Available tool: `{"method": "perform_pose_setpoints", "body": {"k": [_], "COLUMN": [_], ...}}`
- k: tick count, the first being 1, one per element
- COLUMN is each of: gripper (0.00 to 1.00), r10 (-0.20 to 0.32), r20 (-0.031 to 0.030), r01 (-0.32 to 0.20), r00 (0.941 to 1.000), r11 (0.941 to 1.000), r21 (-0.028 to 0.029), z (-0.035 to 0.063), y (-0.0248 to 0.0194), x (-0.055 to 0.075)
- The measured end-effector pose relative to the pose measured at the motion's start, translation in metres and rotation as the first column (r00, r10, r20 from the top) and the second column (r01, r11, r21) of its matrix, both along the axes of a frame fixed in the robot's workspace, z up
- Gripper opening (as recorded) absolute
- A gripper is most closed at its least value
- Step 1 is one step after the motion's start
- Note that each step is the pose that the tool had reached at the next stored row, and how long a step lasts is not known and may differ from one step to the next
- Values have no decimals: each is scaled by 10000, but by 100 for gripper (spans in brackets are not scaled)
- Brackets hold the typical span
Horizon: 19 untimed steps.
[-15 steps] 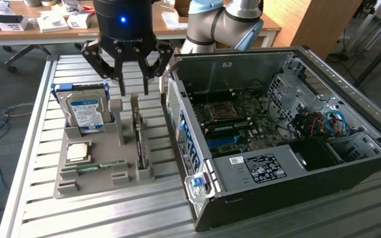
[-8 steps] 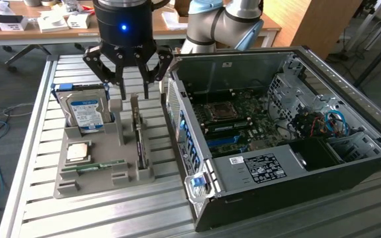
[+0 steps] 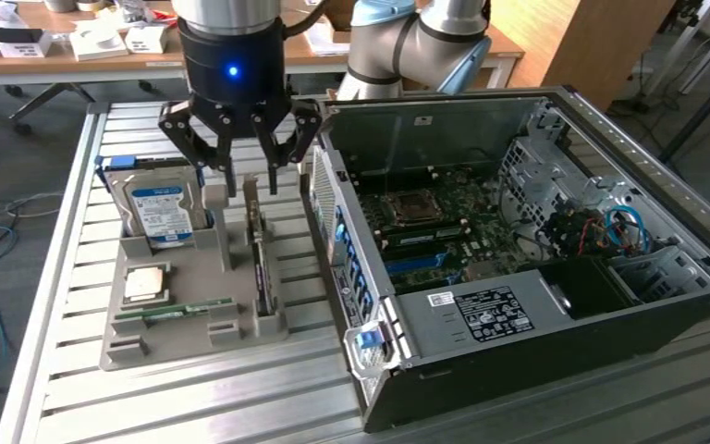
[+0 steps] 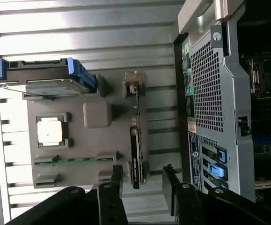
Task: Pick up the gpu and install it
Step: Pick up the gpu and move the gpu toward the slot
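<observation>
Tool [image 3: 247,183] spread wide above gpu [image 3: 260,273], upright in tray [image 3: 182,335]

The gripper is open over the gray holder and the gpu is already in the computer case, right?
No. The exterior view shows the gpu standing on edge in the gray holder, not in the computer case. The gripper is open over the holder, as you said.

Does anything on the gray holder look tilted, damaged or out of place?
Nothing stands out. The gpu stands on edge in its slot; hard drive, chip and memory stick sit in theirs.
</observation>
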<state>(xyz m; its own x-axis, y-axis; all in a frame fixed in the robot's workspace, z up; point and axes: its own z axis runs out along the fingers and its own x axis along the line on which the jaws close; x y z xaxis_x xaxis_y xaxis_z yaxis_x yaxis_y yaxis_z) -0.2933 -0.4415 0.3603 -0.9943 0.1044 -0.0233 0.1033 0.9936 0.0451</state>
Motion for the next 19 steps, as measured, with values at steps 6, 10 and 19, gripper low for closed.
{"method": "perform_pose_setpoints", "body": {"k": [6, 10, 19], "gripper": [47, 47, 47], "r10": [0, 0, 0], "r20": [0, 0, 0], "r01": [0, 0, 0], "r00": [10000, 10000, 10000], "r11": [10000, 10000, 10000], "r21": [0, 0, 0], "z": [-103, -162, -303], "y": [0, 0, 0], "x": [0, 0, 0]}}
